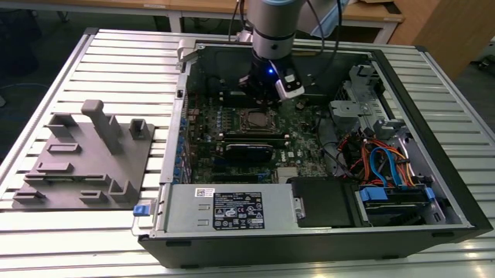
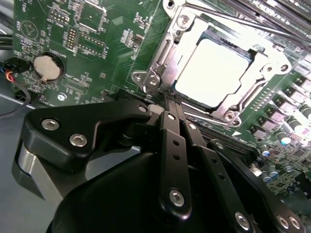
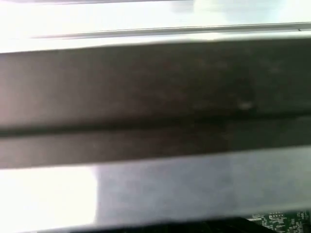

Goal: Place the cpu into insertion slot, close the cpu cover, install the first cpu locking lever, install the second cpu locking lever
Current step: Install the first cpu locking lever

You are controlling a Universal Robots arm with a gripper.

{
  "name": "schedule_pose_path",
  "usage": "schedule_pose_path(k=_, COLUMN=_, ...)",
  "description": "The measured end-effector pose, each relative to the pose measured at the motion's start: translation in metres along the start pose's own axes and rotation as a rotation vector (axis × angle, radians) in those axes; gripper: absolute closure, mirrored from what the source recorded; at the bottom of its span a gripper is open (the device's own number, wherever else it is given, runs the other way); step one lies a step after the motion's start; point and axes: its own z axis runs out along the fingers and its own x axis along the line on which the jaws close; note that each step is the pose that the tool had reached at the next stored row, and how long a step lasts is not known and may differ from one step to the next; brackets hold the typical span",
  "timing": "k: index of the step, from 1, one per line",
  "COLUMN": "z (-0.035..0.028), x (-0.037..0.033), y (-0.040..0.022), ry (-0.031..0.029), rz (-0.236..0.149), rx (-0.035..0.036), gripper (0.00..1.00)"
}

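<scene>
the arm reaches down into the open computer case (image 1: 325, 231) on the slatted table (image 1: 85, 231), and the tool (image 2: 171, 104) hangs low over the green motherboard (image 2: 97, 48), right at the edge of the insertion slot (image 2: 160, 58). in the second wrist view its two black fingers (image 2: 171, 126) are drawn together into a narrow point with nothing between them, the tip sitting at the corner of the socket's silver frame. the cpu (image 2: 214, 70) is already lying flat in the slot, its pale metal top facing up, and the cpu cover (image 2: 265, 77) looks to be down around it, the chip showing through the window. so the chip lies just beyond the fingertips, further out along the line the fingers point, while the tip itself is beside the near rail of the frame, where a thin metal rod, probably a locking lever (image 2: 214, 17), runs along the far side; whether either lever is latched i cannot tell. in the exterior view the socket (image 1: 253, 120) sits just below the wrist, with the long black card (image 1: 249, 152) well clear of it.
</scene>
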Motion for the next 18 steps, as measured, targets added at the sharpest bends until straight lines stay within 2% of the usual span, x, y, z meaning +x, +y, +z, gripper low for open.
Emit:
schedule_pose_path(k=7, z=-0.0011, x=0.0065, y=0.0004, ry=-0.0001, rz=0.000, rx=-0.0002, gripper=0.89)
schedule_pose_path(k=18, z=-0.0030, x=0.0080, y=0.0064, ry=0.0003, rz=-0.004, rx=-0.0002, gripper=0.89)
